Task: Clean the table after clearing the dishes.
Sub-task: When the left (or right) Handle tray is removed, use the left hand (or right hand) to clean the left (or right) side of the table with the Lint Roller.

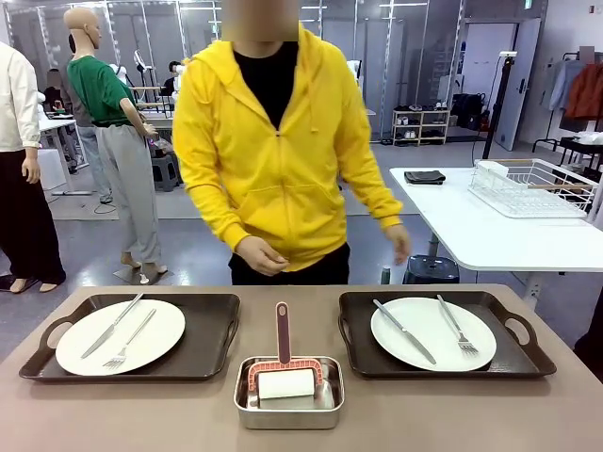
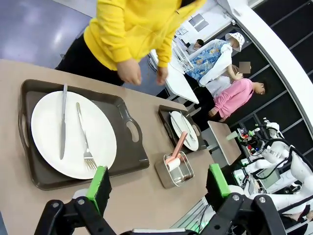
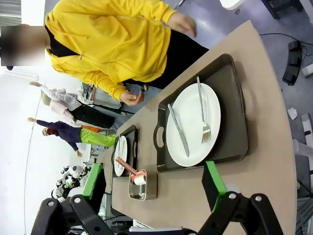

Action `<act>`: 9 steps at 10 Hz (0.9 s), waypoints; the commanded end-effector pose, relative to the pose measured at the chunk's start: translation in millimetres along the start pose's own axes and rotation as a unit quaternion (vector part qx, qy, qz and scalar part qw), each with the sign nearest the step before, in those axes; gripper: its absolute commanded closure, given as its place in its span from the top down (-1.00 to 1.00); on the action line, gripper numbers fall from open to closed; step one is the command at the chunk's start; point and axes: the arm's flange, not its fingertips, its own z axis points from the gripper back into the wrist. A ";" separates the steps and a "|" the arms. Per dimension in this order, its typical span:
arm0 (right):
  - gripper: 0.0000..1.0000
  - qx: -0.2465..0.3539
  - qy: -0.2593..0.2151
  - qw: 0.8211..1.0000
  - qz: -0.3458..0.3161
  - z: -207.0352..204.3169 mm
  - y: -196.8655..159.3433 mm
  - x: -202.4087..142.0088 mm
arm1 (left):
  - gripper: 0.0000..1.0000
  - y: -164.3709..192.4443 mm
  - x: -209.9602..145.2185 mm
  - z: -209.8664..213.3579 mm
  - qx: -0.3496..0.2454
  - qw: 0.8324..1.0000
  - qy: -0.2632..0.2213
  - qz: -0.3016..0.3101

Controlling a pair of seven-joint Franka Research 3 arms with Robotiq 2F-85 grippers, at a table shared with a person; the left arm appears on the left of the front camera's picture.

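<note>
Two sets of dishes lie on the grey-brown table (image 1: 424, 414). A white plate (image 1: 121, 336) with a knife and fork sits on the left dark tray (image 1: 209, 331), and another white plate (image 1: 433, 333) with cutlery sits on the right tray (image 1: 358, 330). My left gripper (image 2: 159, 183) hangs open above the table's near edge, just short of the left plate (image 2: 73, 134). Above the table by the right plate (image 3: 193, 125), my right gripper (image 3: 153, 183) is open too. Neither gripper holds or touches anything.
A square steel pan (image 1: 287, 386) holding a red-handled roller stands between the trays, near my edge. A person in a yellow hoodie (image 1: 268, 160) stands at the far side, hands just beyond the table. Behind, a white table (image 1: 471, 235) carries a wire rack (image 1: 535, 186).
</note>
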 end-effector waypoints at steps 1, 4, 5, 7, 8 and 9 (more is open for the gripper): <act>1.00 0.006 -0.003 1.000 0.001 -0.2 2.3 -0.2 | 1.00 0.1 3.4 2.4 -0.004 1.000 -0.003 -0.003; 1.00 0.006 -0.003 1.000 0.001 -0.2 2.3 -0.2 | 1.00 0.1 3.4 2.4 -0.004 1.000 -0.003 -0.003; 1.00 0.006 -0.003 1.000 0.001 -0.2 2.3 -0.2 | 1.00 0.1 3.4 2.4 -0.004 1.000 -0.003 -0.003; 1.00 0.006 -0.003 1.000 0.001 -0.2 2.3 -0.2 | 1.00 0.1 3.4 2.4 -0.004 1.000 -0.003 -0.003; 1.00 0.006 -0.003 1.000 0.001 -0.2 2.3 -0.2 | 1.00 0.1 3.4 2.4 -0.004 1.000 -0.003 -0.003; 1.00 0.006 -0.003 1.000 0.001 -0.2 2.3 -0.2 | 1.00 0.1 3.4 2.4 -0.004 1.000 -0.003 -0.003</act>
